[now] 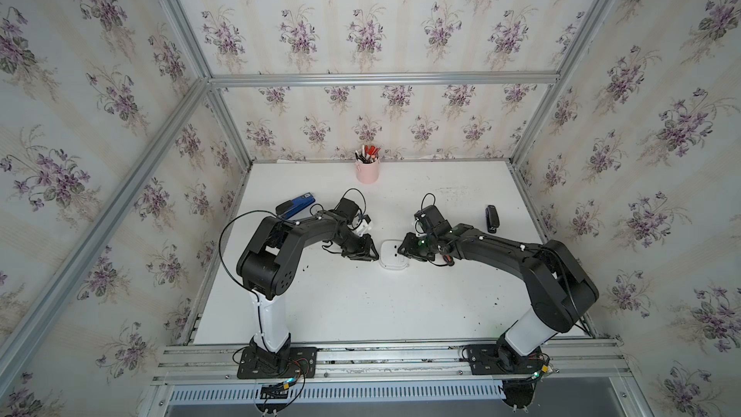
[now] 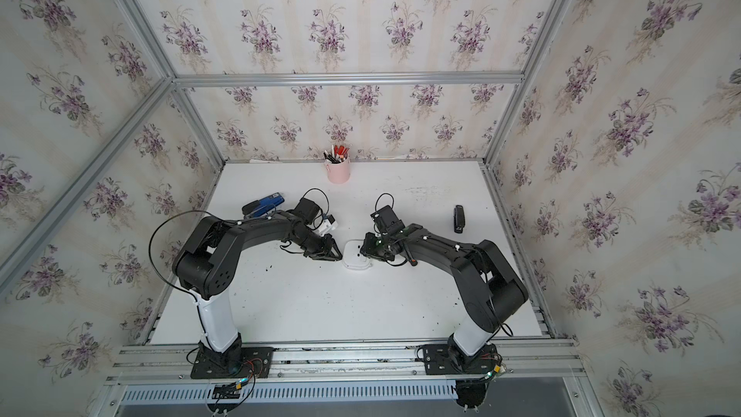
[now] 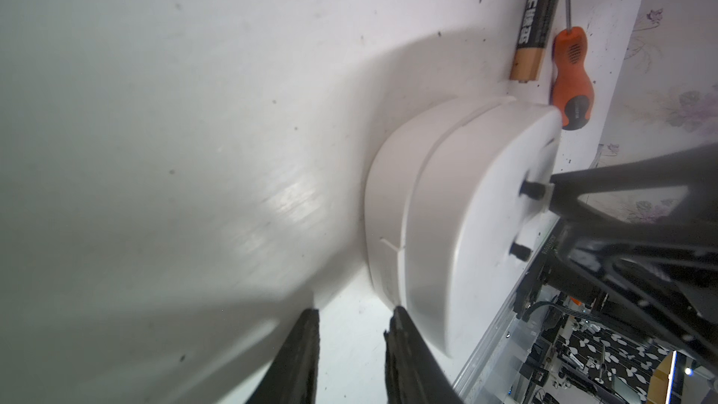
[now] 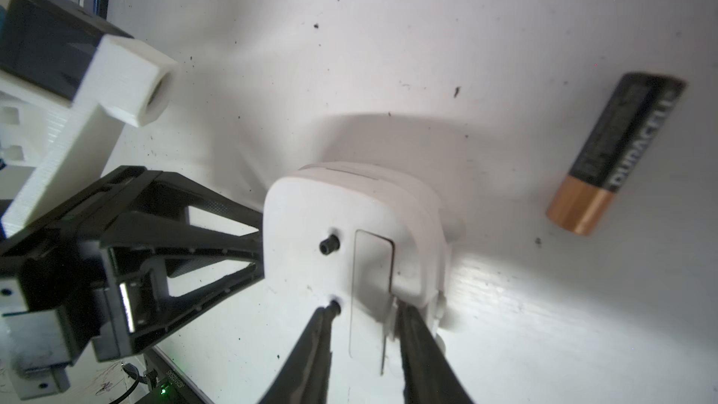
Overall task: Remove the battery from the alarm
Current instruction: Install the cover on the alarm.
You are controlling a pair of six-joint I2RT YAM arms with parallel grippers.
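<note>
We count one alarm (image 1: pixel 391 259), lying face down on the white table (image 1: pixel 361 306) between the two arms. On its plain back we see two small black knobs (image 4: pixel 329 244) and one narrow cover panel.

The one battery (image 3: pixel 652 29) is out of the alarm. It lies flat on the table near the alarm and just beside the single orange-handled screwdriver (image 3: pixel 571 75).

The left claw (image 3: pixel 351 316) is partly spread, and the gap between its two fingers holds only bare table. Its tips sit at the alarm's side edge.

The right claw (image 4: pixel 365 312) is also a little apart, with its two fingers over the alarm's back on either side of the cover panel. One tip is at a knob, and we see nothing gripped.

Further off we count two staplers, one blue and black (image 1: pixel 296 204) and one all black (image 1: pixel 492 218). One pink cup (image 1: pixel 367 172) of pens stands at the far wall.
</note>
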